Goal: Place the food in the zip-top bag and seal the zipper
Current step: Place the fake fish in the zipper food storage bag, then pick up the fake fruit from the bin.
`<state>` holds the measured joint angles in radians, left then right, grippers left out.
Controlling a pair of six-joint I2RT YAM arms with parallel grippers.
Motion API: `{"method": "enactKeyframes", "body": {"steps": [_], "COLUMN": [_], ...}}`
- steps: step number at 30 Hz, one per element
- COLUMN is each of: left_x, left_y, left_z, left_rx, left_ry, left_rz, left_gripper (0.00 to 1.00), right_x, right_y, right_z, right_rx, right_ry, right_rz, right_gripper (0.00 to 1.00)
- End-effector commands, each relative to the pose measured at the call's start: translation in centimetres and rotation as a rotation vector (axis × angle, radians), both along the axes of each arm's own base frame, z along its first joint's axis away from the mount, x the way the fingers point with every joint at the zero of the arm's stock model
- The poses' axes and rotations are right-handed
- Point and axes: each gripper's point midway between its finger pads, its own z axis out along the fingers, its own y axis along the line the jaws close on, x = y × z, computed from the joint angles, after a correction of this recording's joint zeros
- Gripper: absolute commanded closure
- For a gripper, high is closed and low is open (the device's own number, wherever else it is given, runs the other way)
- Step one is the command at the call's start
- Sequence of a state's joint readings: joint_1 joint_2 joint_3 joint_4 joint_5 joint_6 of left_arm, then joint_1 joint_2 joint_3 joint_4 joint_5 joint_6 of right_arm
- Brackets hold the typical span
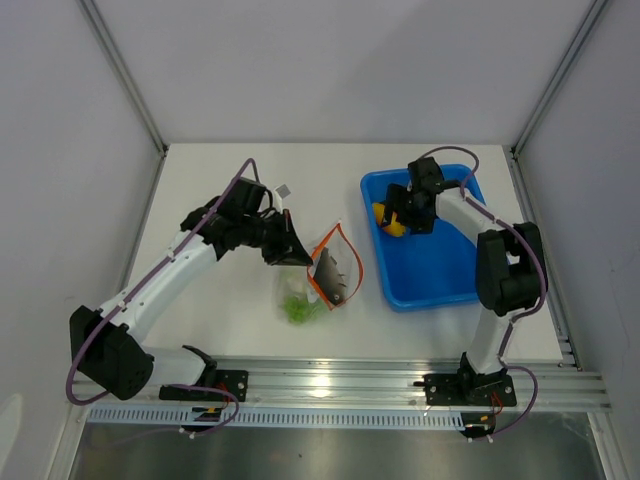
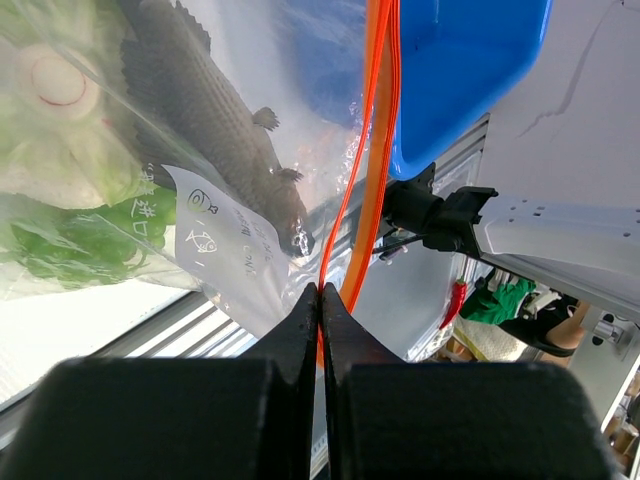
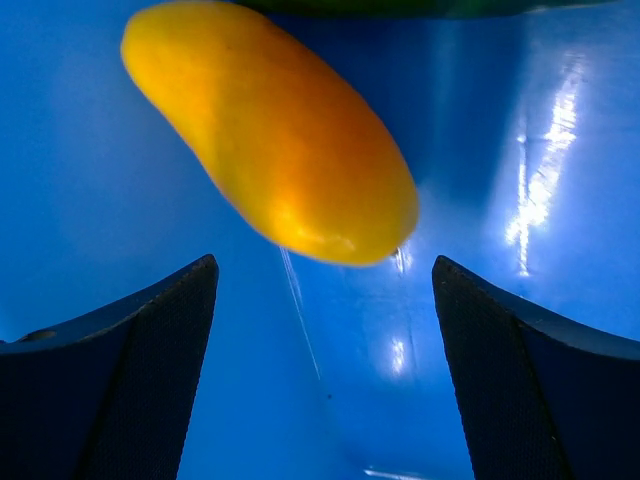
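Zip-top bag (image 2: pixel 230 230) first: my left claw (image 2: pixel 320 300) is clamped fully shut on its orange-red zipper (image 2: pixel 378 120), pinching one lip of the mouth. Outward from that pinch, the clear bag lies near the middle of the table (image 1: pixel 220 310), just left of the blue tray (image 1: pixel 430 270). Inside it I can see the grey fish (image 2: pixel 215 120), the white round piece (image 2: pixel 58 78) and the green pieces (image 2: pixel 70 240). My right claw (image 3: pixel 322 265) hangs wide open and empty over the tray's far left corner, with the yellow-orange piece (image 3: pixel 280 130) just ahead between the fingers, apart from both. Risks as I judge them: that piece is smooth and rounded, so closing off-centre could squirt it sideways or wedge it against the tray wall, and a finger could catch that wall going down. The left pinch holds only a thin strip; if it slips, the mouth may sag shut and the piece would land on the table instead. Tugging the lip could also tip out the food inside.
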<state>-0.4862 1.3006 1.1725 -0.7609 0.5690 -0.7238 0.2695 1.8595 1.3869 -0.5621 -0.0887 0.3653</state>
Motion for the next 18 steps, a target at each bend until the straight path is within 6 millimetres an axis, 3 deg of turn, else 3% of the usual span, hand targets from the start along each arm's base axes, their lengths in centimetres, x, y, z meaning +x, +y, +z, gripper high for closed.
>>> {"method": "enactKeyframes", "body": {"steps": [1,18], "left_x": [0.7,2.3], "left_y": [0.3,1.1], "left_z": [0.8,0.6], "left_rx": [-0.015,-0.012], "left_ry": [-0.054,-0.035], "left_rz": [-0.002,0.014], "left_gripper": [1.00,1.00], "right_x": [1.4,3.3], "right_y": [1.3,1.9], "right_z": [-0.2,-2.3], "right_rx": [0.059,0.060], "right_ry": [-0.026,0.024], "right_rz": [0.029,0.049], "right_gripper": [0.12,0.13]}}
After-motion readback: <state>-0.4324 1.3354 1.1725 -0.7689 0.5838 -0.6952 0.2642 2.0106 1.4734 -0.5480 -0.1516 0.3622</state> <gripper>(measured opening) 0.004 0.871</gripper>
